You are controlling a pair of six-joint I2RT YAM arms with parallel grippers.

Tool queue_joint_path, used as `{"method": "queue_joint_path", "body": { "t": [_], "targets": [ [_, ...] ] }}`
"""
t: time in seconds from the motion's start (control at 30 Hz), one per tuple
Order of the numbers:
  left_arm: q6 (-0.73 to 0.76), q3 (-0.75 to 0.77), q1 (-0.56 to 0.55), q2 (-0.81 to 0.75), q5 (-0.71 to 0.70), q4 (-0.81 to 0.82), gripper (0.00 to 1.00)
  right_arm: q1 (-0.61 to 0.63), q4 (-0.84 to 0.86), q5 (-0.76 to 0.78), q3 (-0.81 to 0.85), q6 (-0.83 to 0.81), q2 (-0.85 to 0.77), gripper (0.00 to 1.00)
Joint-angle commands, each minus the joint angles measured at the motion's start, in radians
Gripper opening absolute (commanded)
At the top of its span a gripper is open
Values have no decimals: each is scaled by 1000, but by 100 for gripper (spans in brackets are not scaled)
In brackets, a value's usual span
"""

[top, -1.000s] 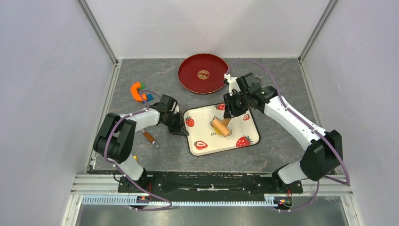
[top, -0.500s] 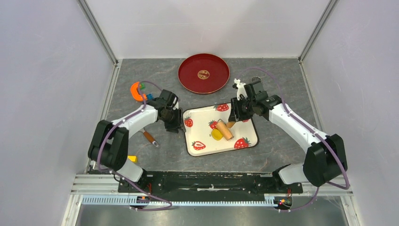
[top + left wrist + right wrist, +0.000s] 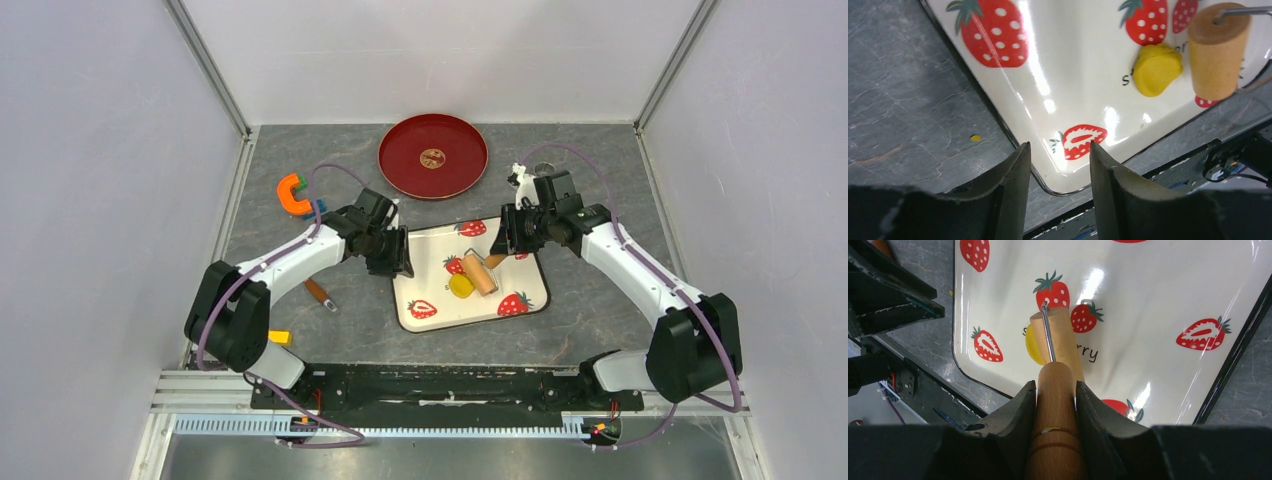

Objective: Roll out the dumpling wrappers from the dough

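Note:
A small round yellow dumpling wrapper [image 3: 461,286] of dough lies on the strawberry-print tray [image 3: 520,275], just left of the wooden roller [image 3: 479,273]. My right gripper [image 3: 503,252] is shut on the roller's wooden handle [image 3: 1055,390], and the roller barrel [image 3: 1060,337] half hides the wrapper [image 3: 1032,347]. My left gripper [image 3: 398,262] is open over the tray's left edge. In the left wrist view its fingertips [image 3: 1023,150] straddle the tray's rounded corner [image 3: 1053,187] without holding anything, with the wrapper [image 3: 1157,68] and roller [image 3: 1218,50] farther off.
A red plate [image 3: 433,156] sits at the back. An orange curved tool [image 3: 291,194] and a wooden-handled tool [image 3: 318,293] lie left of the tray, a yellow piece [image 3: 280,338] by the left arm's base. A yellow crumb [image 3: 975,137] lies on the grey tabletop.
My left gripper has opened and risen at the tray's left edge. The right gripper has moved the roller slightly right, uncovering more of the yellow wrapper.

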Motion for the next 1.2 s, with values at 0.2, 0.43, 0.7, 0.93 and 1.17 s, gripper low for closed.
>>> {"method": "queue_joint_path", "body": {
  "t": [0.2,0.43,0.7,0.93,1.17],
  "targets": [
    [-178,-189,152,-37,65,140,54,6,-56,-35,114,-95,-9,0],
    [-199,-226,162,38,140,224,43,53,-72,-18,117,-123,15,0],
    [-157,-172,162,111,90,172,24,137,-101,49,140,-154,49,0],
    [-110,-150,163,123,56,120,2,210,-118,119,186,-172,98,0],
    [-99,-164,162,124,52,117,2,259,-112,223,182,-200,135,0]
  ]
}}
